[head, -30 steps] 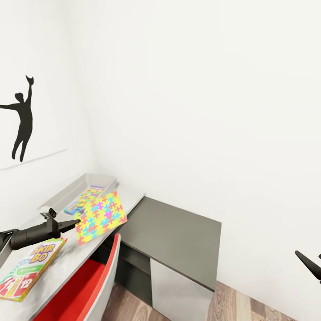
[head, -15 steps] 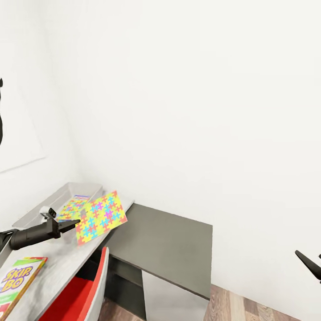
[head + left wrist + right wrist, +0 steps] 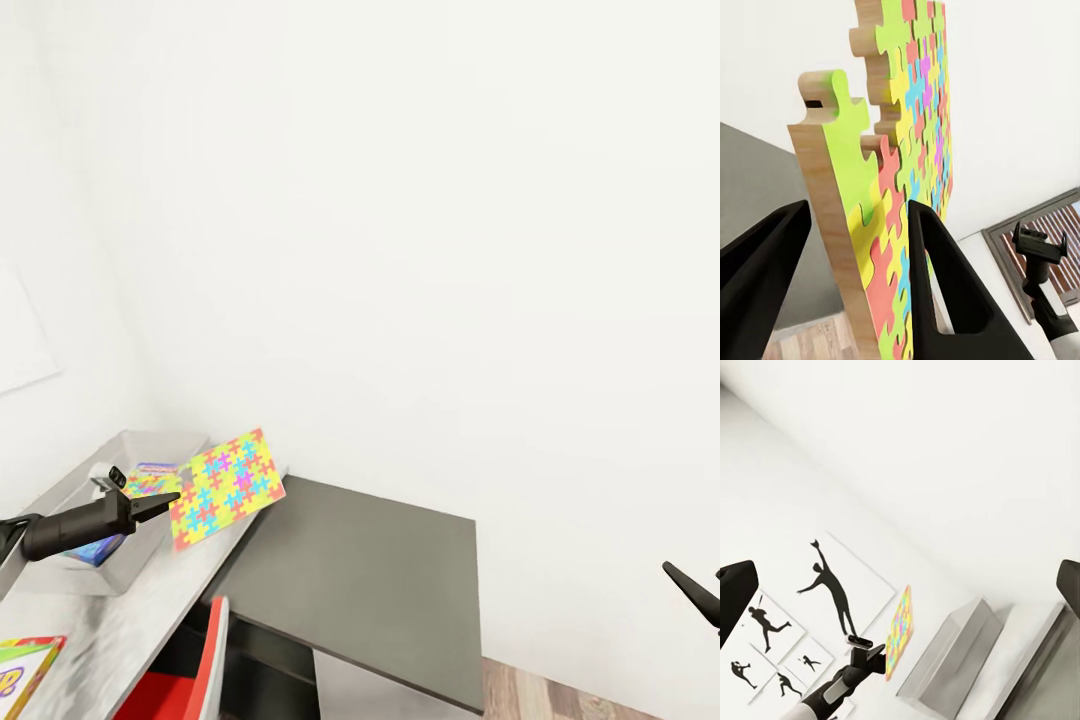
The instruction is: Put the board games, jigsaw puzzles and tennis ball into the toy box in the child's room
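My left gripper is shut on the edge of the multicoloured jigsaw puzzle, holding it tilted in the air over the table's right end. In the left wrist view the two black fingers clamp the wooden-backed puzzle. The light-grey toy box lies just left of and below the puzzle, with colourful flat things in it, one blue-edged. A corner of the Skip-Bo board game rests at the table's near end. My right gripper hangs open at the far right, holding nothing.
A low dark-grey side desk adjoins the table on the right. A red and white chair stands under the table's edge. White walls close in behind; wood floor lies at the lower right. The right wrist view takes in sports-silhouette pictures.
The camera has swung to the right: table, toy box and Skip-Bo box slid left in the picture, and the wall silhouette left the view. Both arms keep their poses; the puzzle stays gripped.
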Robot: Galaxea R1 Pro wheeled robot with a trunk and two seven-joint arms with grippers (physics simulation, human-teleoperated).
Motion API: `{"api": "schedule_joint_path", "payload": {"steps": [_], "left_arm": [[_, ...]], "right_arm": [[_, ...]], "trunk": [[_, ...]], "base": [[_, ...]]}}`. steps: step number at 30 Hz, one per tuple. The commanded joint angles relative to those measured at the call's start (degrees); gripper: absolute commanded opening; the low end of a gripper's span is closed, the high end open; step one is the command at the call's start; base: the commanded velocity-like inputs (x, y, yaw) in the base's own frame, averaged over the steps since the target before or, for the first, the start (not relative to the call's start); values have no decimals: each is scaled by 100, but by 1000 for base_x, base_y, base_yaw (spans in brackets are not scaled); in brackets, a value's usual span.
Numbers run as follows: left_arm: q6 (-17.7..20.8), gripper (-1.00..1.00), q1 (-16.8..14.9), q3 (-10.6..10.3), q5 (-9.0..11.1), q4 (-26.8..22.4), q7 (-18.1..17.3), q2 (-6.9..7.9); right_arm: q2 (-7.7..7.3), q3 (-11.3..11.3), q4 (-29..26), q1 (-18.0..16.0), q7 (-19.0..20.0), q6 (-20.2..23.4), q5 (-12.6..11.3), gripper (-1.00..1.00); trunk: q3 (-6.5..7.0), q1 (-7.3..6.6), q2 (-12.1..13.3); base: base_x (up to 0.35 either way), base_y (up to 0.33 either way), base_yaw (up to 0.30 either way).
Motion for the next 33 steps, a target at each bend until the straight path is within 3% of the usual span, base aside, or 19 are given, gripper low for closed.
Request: {"api": "schedule_joint_path", "payload": {"steps": [1, 15, 33], "left_arm": [[60, -100, -3, -3, 2, -1, -24, 1], [60, -100, -3, -5, 0, 1, -24, 1], [60, -100, -3, -5, -6, 3, -24, 1]], "right_arm": [[-2, 1, -2, 1, -9, 38, -32, 100], [-2, 16, -2, 1, -10, 36, -32, 100], [6, 28, -2, 1, -19, 25, -32, 100]], "trunk": [[-8, 4, -10], [-6, 4, -10], [-6, 4, -10]], "base": [[42, 9, -12], [22, 79, -3], [138, 52, 0]]}}
